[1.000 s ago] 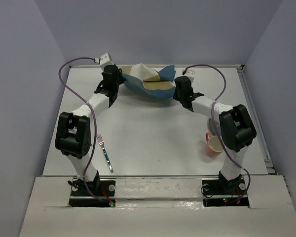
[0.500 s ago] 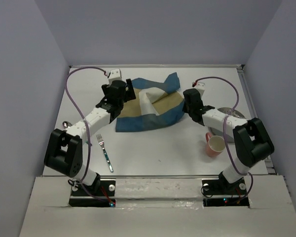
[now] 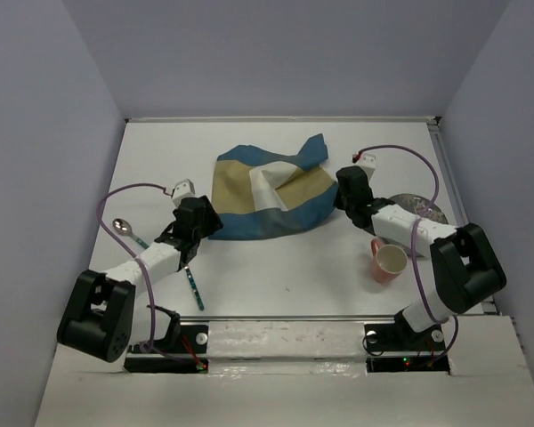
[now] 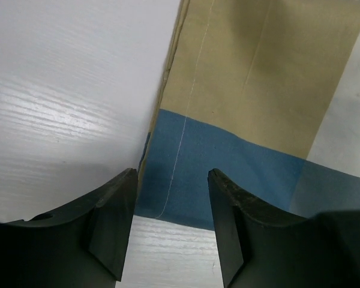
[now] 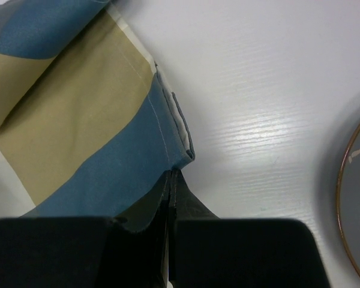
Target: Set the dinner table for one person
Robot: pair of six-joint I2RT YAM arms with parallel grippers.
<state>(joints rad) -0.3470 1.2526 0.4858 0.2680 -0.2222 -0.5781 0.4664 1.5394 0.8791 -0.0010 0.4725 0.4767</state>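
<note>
The dinner table [image 3: 294, 258] lies rigid, slick and fixed beneath everything and offers you no grip. The piece to work is likely the patchwork mat [image 3: 267, 200] at mid-table: light, limp, rumpled, best taken by its corners. Your right gripper [image 5: 170, 180] pinches its right corner, and your left gripper [image 4: 171, 180] hovers wide over the near-left corner. The fork [image 3: 194, 285] and spoon [image 3: 125, 229] lie by your left arm, the cup [image 3: 387, 260] and plate [image 3: 424, 209] by your right, and any of them may snag a dragged mat.

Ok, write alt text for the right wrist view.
A closed black claw pinches the corner of a blue, tan and white patchwork cloth mat lying on a plain white tabletop. A dark round plate with a copper rim shows at the right edge.
</note>
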